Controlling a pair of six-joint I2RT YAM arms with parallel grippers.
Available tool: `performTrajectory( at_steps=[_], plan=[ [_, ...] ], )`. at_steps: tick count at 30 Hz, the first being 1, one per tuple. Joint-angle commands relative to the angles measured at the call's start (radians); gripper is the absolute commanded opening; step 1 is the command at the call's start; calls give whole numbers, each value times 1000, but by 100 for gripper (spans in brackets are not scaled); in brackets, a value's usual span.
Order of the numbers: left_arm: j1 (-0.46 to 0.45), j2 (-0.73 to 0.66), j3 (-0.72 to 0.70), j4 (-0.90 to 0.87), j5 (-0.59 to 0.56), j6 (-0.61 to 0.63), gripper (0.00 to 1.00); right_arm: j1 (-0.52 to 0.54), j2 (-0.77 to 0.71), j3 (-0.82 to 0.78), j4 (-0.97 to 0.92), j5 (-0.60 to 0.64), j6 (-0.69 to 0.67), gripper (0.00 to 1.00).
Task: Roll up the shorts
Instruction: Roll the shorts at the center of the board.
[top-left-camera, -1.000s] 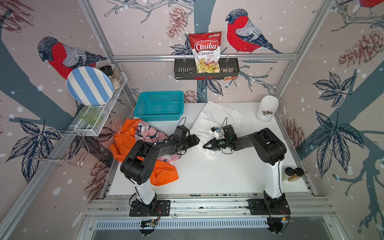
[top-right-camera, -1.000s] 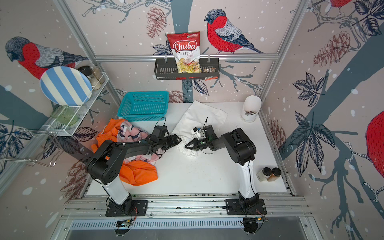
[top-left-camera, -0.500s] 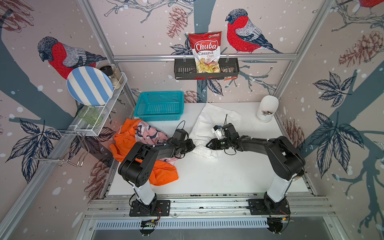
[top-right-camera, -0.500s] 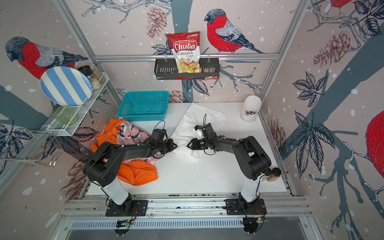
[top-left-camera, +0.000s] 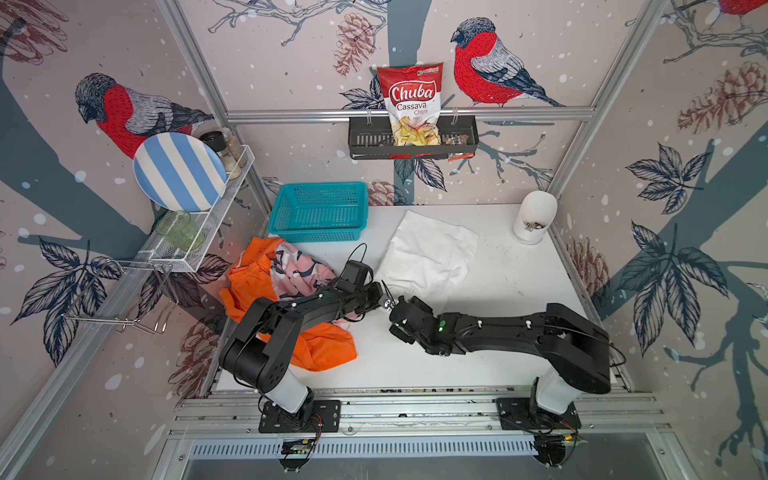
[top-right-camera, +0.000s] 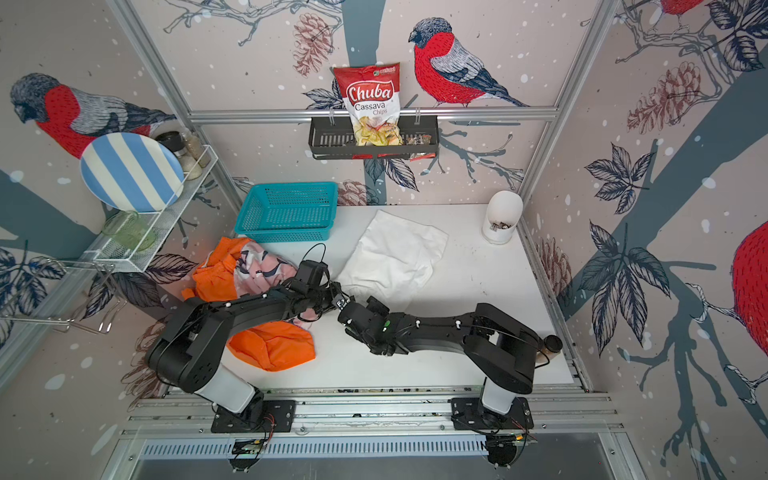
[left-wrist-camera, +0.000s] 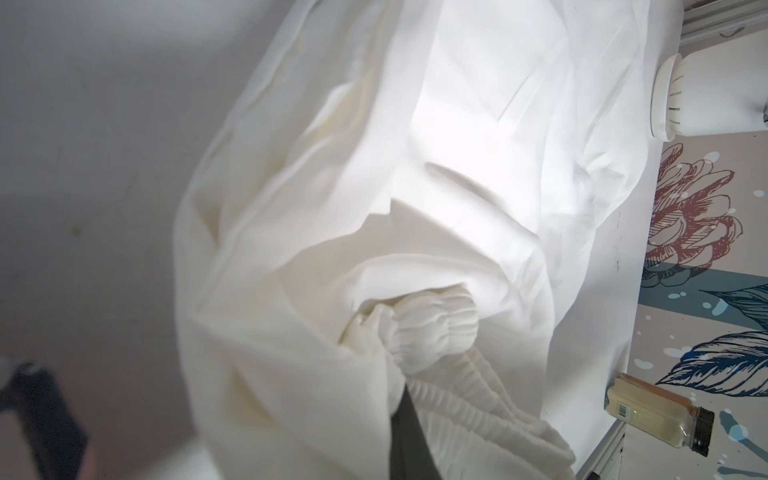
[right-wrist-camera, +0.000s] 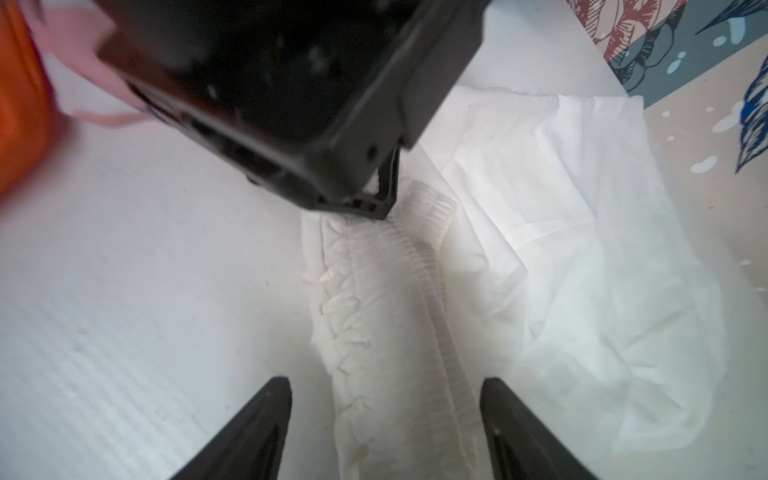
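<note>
The white shorts (top-left-camera: 428, 253) (top-right-camera: 395, 253) lie spread on the table, their gathered waistband (right-wrist-camera: 386, 291) bunched at the near edge. My left gripper (top-left-camera: 383, 296) (top-right-camera: 338, 301) is shut on one end of that waistband; in the left wrist view only a dark finger (left-wrist-camera: 409, 436) shows, wrapped in white cloth. My right gripper (right-wrist-camera: 386, 415) (top-left-camera: 397, 308) stands open with the waistband lying between its fingers, untouched. The pink shark-print shorts (top-left-camera: 297, 270) lie on the orange shorts (top-left-camera: 324, 349) at the left, partly under the left arm.
A teal basket (top-left-camera: 320, 212) stands at the back left, a white jar (top-left-camera: 534, 220) at the back right. A small bottle (top-right-camera: 550, 345) sits at the table's right edge. A wire rack with a striped plate (top-left-camera: 178, 172) hangs on the left wall.
My left gripper has shut on the white waistband. My right gripper has opened and let go of it. Both grippers have shifted a little toward the front.
</note>
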Motion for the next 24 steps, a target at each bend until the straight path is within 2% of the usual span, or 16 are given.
performTrajectory(
  at_steps=[1, 8, 13, 15, 16, 19, 20, 24],
  plan=[
    [2, -20, -4, -40, 19, 26, 6, 20, 55, -5, 31, 155, -123, 78],
    [2, -29, -14, -52, 27, 29, 6, 55, 119, -32, 109, 198, -182, 77],
    [1, -31, -16, -48, 46, 27, 6, 82, 169, -102, 283, 400, -270, 73],
    [1, -35, -19, -50, 49, 27, 6, 90, 163, -136, 357, 443, -301, 70],
    [1, -36, -17, -52, 50, 27, 6, 96, 157, -147, 375, 447, -308, 64],
    [2, -38, -20, -56, 50, 31, 6, 116, 137, -156, 373, 441, -307, 20],
    [2, -37, -21, -56, 48, 31, 6, 125, 129, -156, 361, 431, -301, 15],
    [2, -28, -15, -64, 34, 41, 5, 157, 113, -114, 189, 332, -178, 3]
  ],
)
